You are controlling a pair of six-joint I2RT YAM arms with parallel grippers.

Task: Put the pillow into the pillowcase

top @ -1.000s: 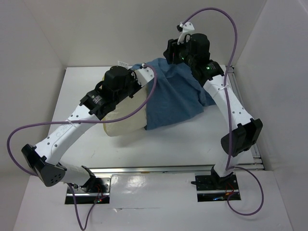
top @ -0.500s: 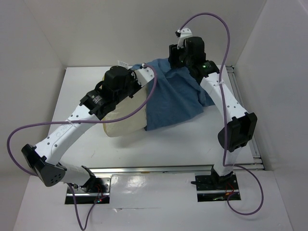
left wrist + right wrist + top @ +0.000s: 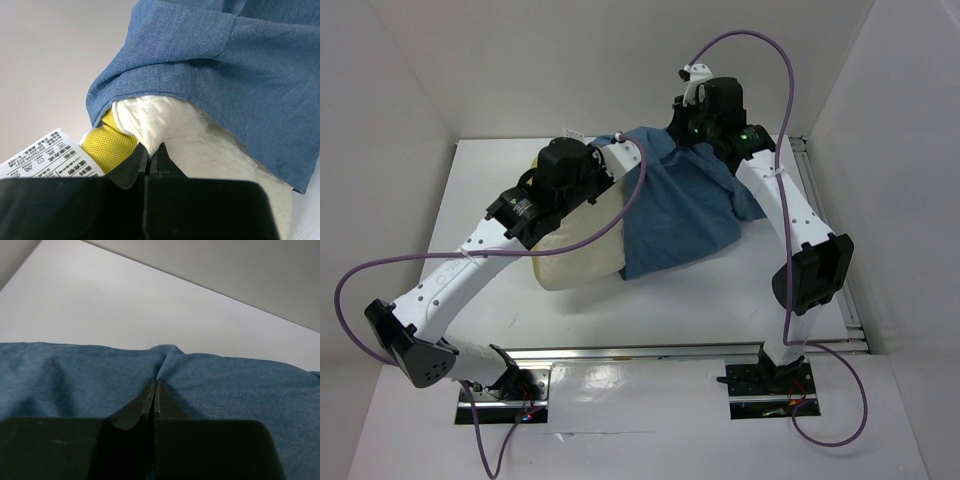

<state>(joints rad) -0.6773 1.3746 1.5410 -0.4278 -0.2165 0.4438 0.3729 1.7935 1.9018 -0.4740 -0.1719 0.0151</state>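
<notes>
Since one second ago my right gripper (image 3: 155, 390) went down a little to the far edge of the pillowcase (image 3: 680, 205). Its jaws, which stood apart then, came together on a small fold of the blue cloth at that edge. My left gripper (image 3: 151, 159) was clamped on the cream cover of the pillow (image 3: 200, 145), just under the hem of the pillowcase, beside the yellow corner (image 3: 107, 142) and the white label (image 3: 47, 157).

Some things could go wrong from here, as I judged it. The right pinch took only a thin fold, so a strong pull could make it slip out. It could also hold one layer only and not open the mouth. The hem could catch on the yellow corner and bunch there. The purple cable (image 3: 620, 215) ran along my left arm, above the cloth, and could be dragged with the cloth.

The pillowcase held only part of the pillow. The rest stuck out from the hem, at the near left of the pillowcase, hanging from my left gripper.
</notes>
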